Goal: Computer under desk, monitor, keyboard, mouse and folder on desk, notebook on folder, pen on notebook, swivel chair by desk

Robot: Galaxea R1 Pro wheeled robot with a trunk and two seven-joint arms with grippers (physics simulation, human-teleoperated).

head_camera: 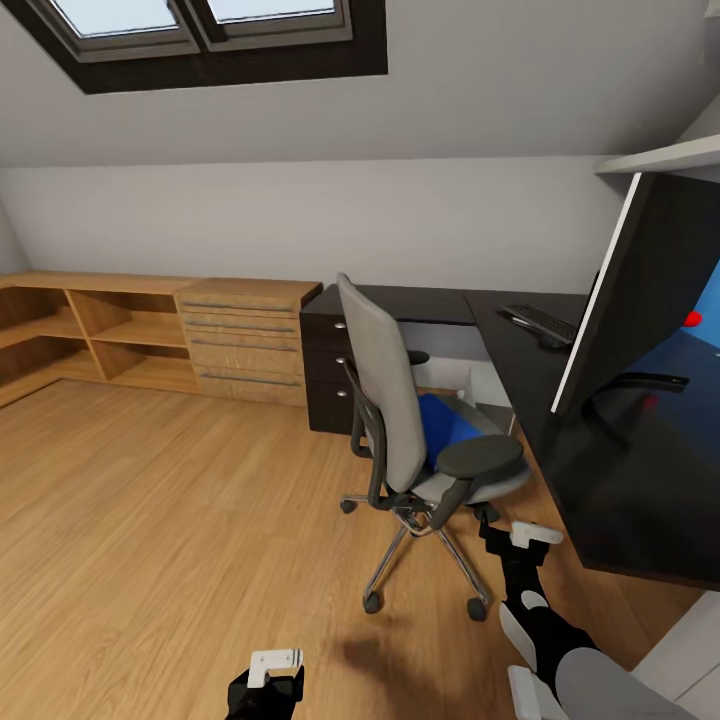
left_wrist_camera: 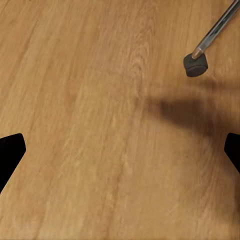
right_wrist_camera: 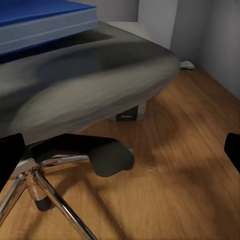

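Folder (head_camera: 445,425) flat blue rectangle, grey upholstered swivel chair (head_camera: 395,400).

An attic room in a home, set up as a study corner. A skylight (head_camera: 200,20) sits in a sloped white ceiling above plain white walls and a light wood plank floor (head_camera: 170,520). Along the far wall runs a low wooden shelf unit (head_camera: 90,330) joined to a wooden chest of drawers (head_camera: 245,340). At the right, a glossy black L-shaped desk (head_camera: 600,470) carries a large monitor (head_camera: 650,300) near its front edge and a keyboard (head_camera: 545,322) toward its back corner. A grey swivel chair (head_camera: 400,420) stands just beside it.
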